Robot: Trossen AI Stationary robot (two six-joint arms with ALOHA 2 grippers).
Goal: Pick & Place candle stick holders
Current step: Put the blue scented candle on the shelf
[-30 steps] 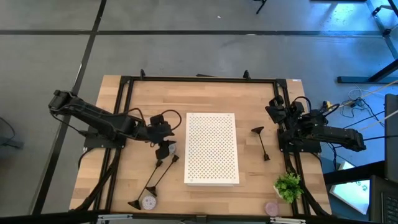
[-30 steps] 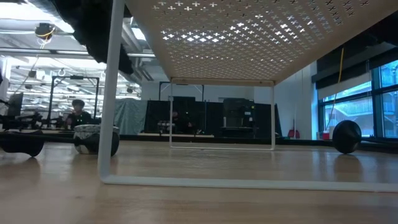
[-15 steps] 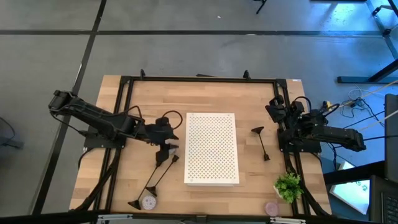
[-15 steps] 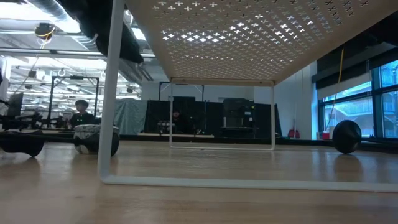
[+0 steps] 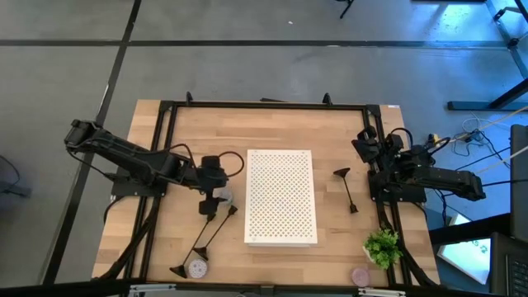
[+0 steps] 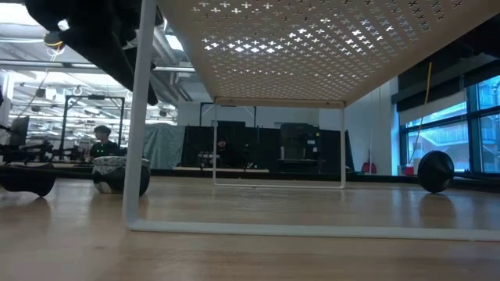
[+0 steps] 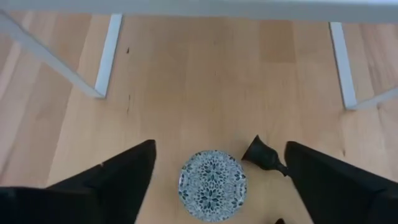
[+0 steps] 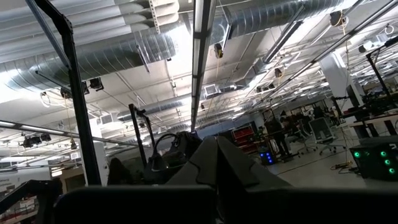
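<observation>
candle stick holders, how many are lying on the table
3. One candle stick holder lies right of the white rack. Two lie side by side left of it: one runs toward the front edge, the other lies nearly parallel to it. None seems hidden.

Grey floor, ceiling ducts, windows at room's side.

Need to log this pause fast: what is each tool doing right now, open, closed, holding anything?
Left tool: open, holding nothing, above a round patterned dish.
Right tool: closed, holding nothing, parked at the table's right edge.
</observation>
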